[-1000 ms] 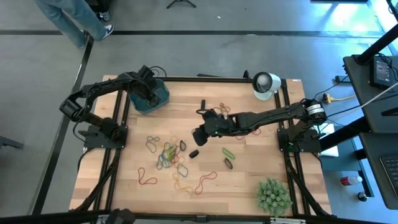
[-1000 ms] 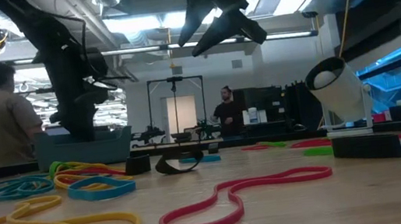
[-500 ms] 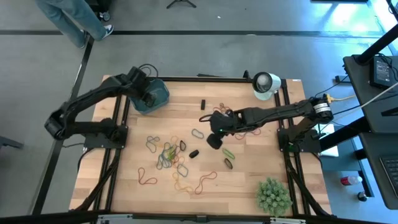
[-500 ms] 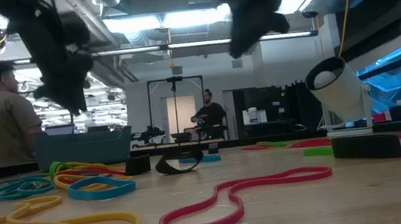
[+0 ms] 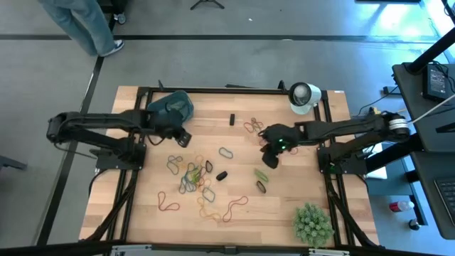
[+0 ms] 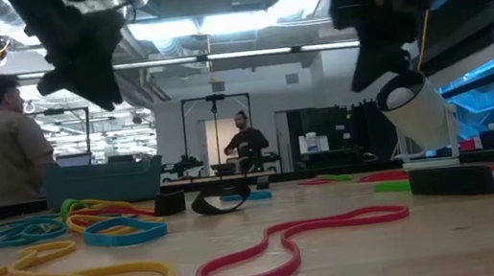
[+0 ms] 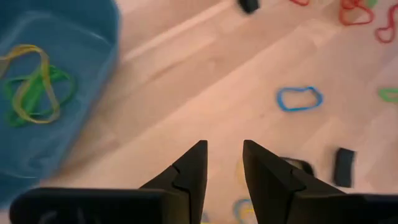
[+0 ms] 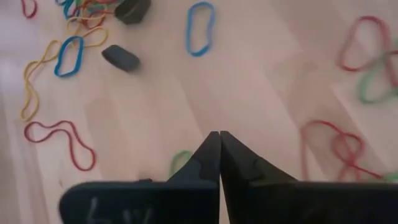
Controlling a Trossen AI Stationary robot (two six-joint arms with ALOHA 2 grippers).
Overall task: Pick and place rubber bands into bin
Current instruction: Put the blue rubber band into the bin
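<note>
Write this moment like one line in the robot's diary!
left gripper: open, empty, beside bin | right gripper: shut, empty, above table | rubber bands: scattered

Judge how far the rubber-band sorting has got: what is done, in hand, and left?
Done: a few green and yellow bands lie in the bin. In hand: nothing visible; the right gripper is shut empty, the left gripper holds nothing. Left: most rubber bands are scattered on the table.
</note>
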